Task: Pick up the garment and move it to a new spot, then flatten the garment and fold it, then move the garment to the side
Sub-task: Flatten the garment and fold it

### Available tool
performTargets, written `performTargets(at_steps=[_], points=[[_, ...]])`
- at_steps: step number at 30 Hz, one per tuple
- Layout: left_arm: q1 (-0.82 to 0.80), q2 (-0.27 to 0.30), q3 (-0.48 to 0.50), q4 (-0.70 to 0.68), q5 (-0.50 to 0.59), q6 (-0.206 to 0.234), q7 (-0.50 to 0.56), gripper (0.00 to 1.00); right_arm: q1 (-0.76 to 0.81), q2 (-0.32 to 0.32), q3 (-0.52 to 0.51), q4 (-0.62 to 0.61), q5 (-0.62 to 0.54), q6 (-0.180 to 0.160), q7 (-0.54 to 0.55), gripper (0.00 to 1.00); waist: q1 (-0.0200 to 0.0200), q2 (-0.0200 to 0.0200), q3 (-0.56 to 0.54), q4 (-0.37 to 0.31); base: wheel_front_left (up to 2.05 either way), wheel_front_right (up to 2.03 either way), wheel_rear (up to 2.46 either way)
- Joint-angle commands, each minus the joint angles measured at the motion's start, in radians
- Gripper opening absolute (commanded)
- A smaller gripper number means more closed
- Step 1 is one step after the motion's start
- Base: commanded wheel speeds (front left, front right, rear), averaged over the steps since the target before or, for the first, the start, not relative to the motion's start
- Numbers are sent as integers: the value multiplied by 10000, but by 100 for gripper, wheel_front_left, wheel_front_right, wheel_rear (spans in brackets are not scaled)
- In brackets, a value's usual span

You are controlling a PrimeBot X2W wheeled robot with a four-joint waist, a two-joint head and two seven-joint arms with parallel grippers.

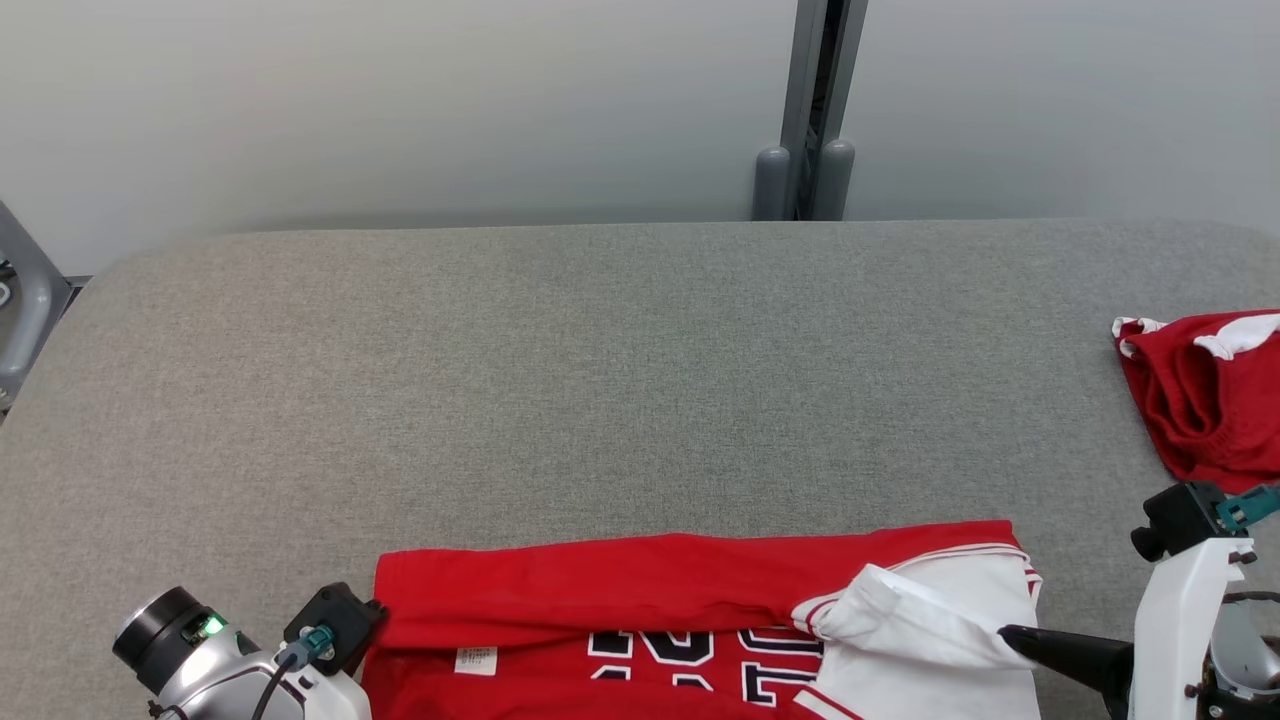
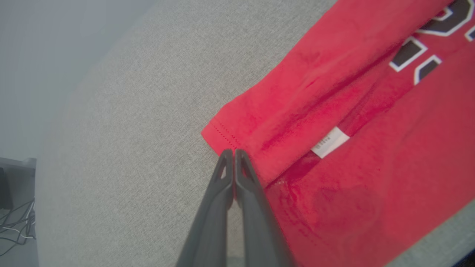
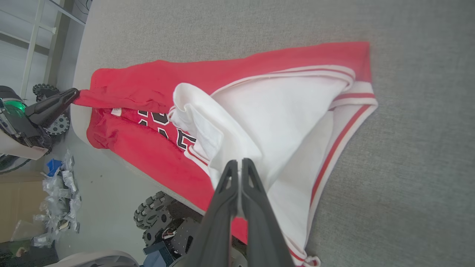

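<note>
Closest in, our left gripper [image 2: 233, 152] has its jaws pressed together right on the hemmed corner of the garment [image 1: 640, 590]. We take that as a pinch on the red cloth, and a small label [image 2: 329, 141] lies just past the tips to their right. Over on the other side, our right gripper [image 3: 241, 163] is clamped shut on the white sleeve [image 3: 267, 122], with fabric bunched up ahead of the tips.

So each arm has one end. The garment's long axis runs straight across from jaw to jaw, along the near edge of the table [image 1: 600, 350], and its lower part droops over that edge. Everything hangs on that line: bare grey surface opens out beyond both sets of jaws, and we'd expect the two grippers to open now and leave the cloth lying on the table.

Farther off, well past the right jaws, a second red garment [image 1: 1200, 410] sits crumpled.
</note>
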Motion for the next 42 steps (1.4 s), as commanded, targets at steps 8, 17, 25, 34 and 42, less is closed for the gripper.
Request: performTargets(at_steps=[8, 17, 25, 34, 42], points=[[144, 114, -28, -137, 196, -59, 184, 0, 422, 286, -480, -115, -481, 5, 680, 0, 0, 0, 46, 40, 0, 0, 0], [225, 131, -51, -274, 307, -64, 315, 0, 736, 619, -1067, -360, -909, 5, 1620, 0, 0, 0, 65, 22, 0, 0, 0], [356, 209, -55, -357, 213, -147, 679, 58, 974, 997, -1509, -310, -1669, 5, 2232, 100, 0, 0, 19, 33, 0, 0, 0], [246, 396, 475, -613, 51, 683, 476, 100, 805, 1464, -2648, -858, -2585, 5, 1828, 100, 0, 0, -173, 2, 0, 0, 0], [563, 59, 1814, -1052, -644, 1886, -1073, 100, 350, 2025, -2826, -1250, -3805, 5, -1087, 100, 0, 0, -267, -45, 0, 0, 0]])
